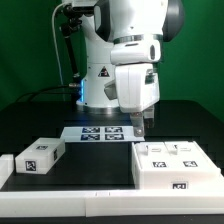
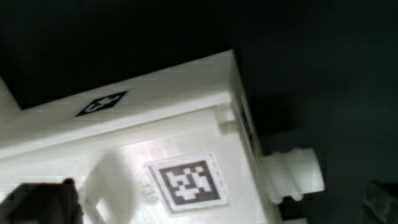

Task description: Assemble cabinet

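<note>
The white box-shaped cabinet body [image 1: 176,166] lies on the black table at the exterior view's right, with marker tags on its top and front. A smaller white block [image 1: 38,157] with a tag lies at the exterior view's left. My gripper [image 1: 146,126] hangs just above the body's back left corner. In the wrist view the body [image 2: 143,130] fills the lower left of the frame, showing a tag [image 2: 191,183] and a round knob [image 2: 299,172] on its side. My gripper [image 2: 199,208] is open. Its dark fingers [image 2: 36,200] stand wide apart on either side, and I cannot tell if they touch the body.
The marker board [image 1: 100,133] lies flat behind the parts, in front of the robot base. A low white rim [image 1: 70,188] runs along the table's front edge. A cable hangs at the back left.
</note>
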### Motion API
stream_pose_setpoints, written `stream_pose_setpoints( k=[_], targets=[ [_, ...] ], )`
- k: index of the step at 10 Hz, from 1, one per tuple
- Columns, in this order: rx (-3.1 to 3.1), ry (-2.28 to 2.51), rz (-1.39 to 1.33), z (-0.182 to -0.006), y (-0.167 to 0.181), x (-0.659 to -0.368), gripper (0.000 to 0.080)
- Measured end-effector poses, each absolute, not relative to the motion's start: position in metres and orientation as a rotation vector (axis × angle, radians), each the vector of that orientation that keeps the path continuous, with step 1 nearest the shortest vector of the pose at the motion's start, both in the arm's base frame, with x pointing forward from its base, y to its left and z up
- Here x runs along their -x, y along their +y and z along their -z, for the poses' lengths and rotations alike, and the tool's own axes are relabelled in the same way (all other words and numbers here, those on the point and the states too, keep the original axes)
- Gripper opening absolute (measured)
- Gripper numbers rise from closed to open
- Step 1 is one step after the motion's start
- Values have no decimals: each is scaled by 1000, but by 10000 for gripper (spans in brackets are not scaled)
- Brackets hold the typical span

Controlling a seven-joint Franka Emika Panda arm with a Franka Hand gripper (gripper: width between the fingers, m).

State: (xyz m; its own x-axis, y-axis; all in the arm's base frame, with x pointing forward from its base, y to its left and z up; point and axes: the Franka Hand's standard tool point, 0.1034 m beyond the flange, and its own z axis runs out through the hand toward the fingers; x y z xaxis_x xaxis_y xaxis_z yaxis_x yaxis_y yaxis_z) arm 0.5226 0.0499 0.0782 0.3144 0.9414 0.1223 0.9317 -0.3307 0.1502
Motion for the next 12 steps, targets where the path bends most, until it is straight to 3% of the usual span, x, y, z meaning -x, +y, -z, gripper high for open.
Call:
stream_pose_setpoints(
  k=[9,12],
  targets=[
    [-3046,802,-413,-73,53,-509,797],
    [-3145,359,-526,-77,82,-490,797]
  ],
)
